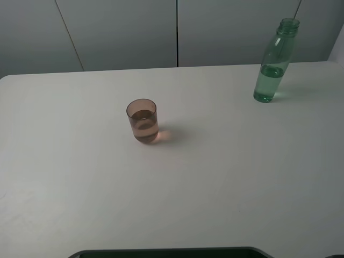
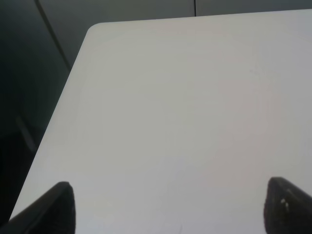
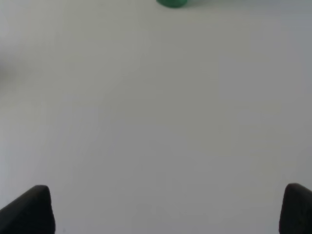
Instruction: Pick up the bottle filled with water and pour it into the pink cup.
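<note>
The green-tinted bottle [image 1: 274,62] stands upright and uncapped at the back right of the white table [image 1: 215,177], with water in its lower part. Its base shows at the edge of the right wrist view [image 3: 171,3]. The pink cup [image 1: 142,121] stands upright left of the middle and holds some liquid. Neither gripper shows in the exterior high view. My left gripper [image 2: 168,207] is open and empty over bare table near the left corner. My right gripper [image 3: 168,209] is open and empty, well short of the bottle.
Grey wall panels [image 1: 177,32] stand behind the table's far edge. The table's left edge and rounded far corner [image 2: 92,29] show in the left wrist view. A dark rim [image 1: 166,252] lies along the table's front edge.
</note>
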`<state>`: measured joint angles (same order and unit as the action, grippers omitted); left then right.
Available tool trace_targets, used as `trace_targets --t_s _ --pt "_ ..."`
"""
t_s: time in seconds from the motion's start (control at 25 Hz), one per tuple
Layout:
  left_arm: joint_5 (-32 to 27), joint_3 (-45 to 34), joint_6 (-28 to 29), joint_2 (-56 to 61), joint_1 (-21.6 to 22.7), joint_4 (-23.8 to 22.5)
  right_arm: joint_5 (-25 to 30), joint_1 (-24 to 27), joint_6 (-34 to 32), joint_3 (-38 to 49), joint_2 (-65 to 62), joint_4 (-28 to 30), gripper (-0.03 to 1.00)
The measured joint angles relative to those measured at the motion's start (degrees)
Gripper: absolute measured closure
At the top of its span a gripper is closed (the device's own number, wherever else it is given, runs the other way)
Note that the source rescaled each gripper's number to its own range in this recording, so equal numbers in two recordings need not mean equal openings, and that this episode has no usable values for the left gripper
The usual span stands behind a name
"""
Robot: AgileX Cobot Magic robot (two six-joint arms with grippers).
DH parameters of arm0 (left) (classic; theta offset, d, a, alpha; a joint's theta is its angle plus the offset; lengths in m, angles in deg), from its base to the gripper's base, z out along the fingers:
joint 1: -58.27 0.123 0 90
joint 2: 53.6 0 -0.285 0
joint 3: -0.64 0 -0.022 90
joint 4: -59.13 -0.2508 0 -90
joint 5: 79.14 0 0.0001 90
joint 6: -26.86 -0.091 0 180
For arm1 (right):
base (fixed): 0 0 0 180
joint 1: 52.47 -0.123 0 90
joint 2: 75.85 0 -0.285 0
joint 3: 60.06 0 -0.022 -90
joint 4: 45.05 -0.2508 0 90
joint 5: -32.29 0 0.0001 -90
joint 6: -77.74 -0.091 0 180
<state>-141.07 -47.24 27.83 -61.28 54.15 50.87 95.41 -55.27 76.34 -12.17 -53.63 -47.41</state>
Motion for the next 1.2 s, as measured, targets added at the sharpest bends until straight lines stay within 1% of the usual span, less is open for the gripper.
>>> trace_targets --t_s 0.36,1.2 --pt "0.0 0.0 0.2 0.0 0.0 0.0 -0.1 0.0 1.4 0.0 -14.1 0.0 -0.03" --pt "0.0 0.0 0.1 0.0 0.0 0.0 -0.2 0.0 1.4 0.0 -14.5 0.0 -0.03"
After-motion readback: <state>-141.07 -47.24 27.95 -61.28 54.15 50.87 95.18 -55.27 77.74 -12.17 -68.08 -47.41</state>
